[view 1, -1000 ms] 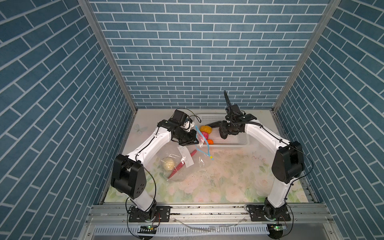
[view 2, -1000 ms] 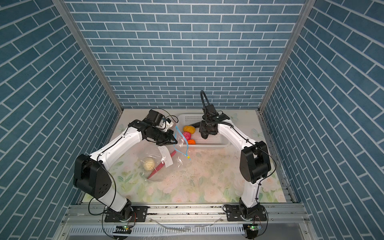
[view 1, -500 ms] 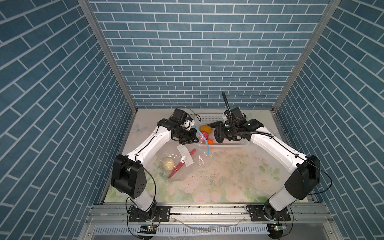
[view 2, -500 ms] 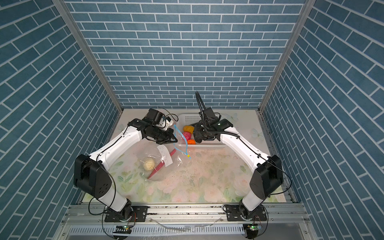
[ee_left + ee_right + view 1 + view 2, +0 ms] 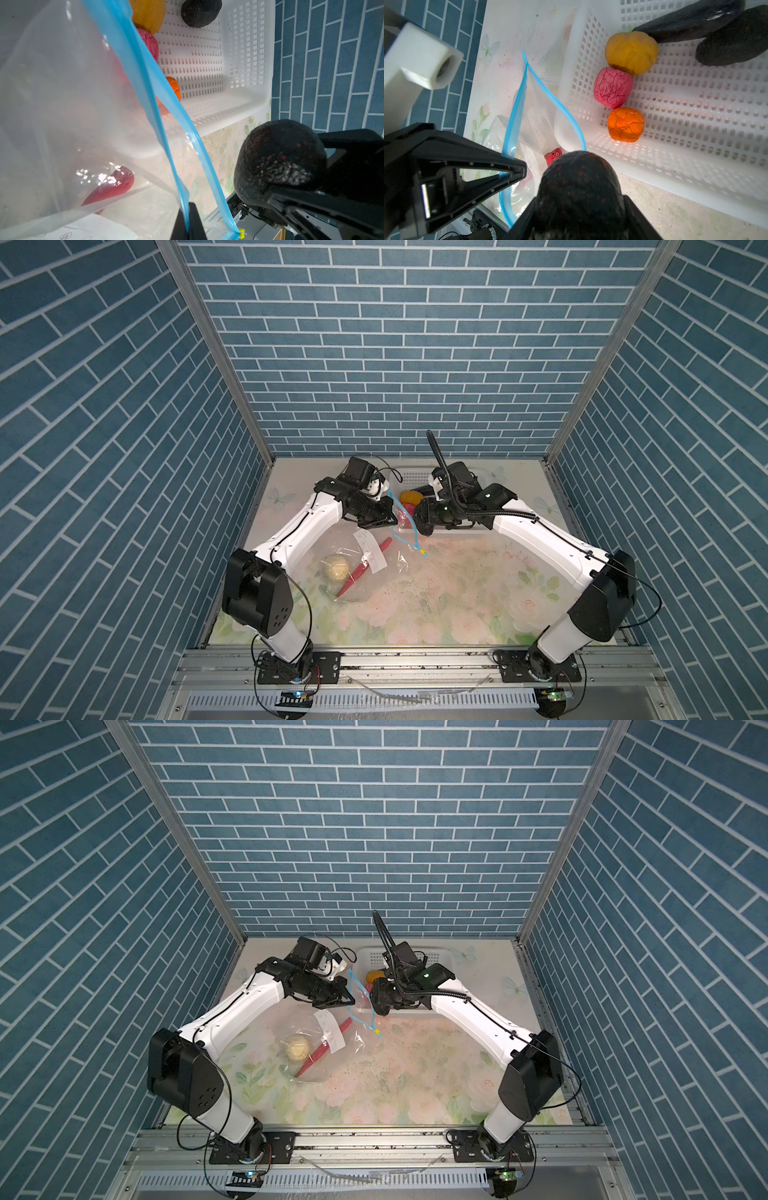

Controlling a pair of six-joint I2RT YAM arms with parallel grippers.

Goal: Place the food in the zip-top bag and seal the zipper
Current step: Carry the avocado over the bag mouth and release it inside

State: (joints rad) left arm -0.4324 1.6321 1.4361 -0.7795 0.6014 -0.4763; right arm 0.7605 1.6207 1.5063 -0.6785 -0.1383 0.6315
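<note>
Right tool: gripping black oval, swung from over basket to just beside bag mouth | left tool: still pinched on zipper, bag edge lifted

Robot test cell in a lab, not a real kitchen. The walls are flat panels printed with blue brick, meeting at bare aluminium posts. Two white-and-black arms, the left arm and the right arm, are bolted through black base plates to an aluminium rail along the bench's front edge. Loose cables, small circuit boards with lit LEDs and a slotted cable duct sit below that rail. The bench wears a flowered sheet, scuffed and speckled. Toy food lies in a white perforated basket near the back edge: staged props.
</note>
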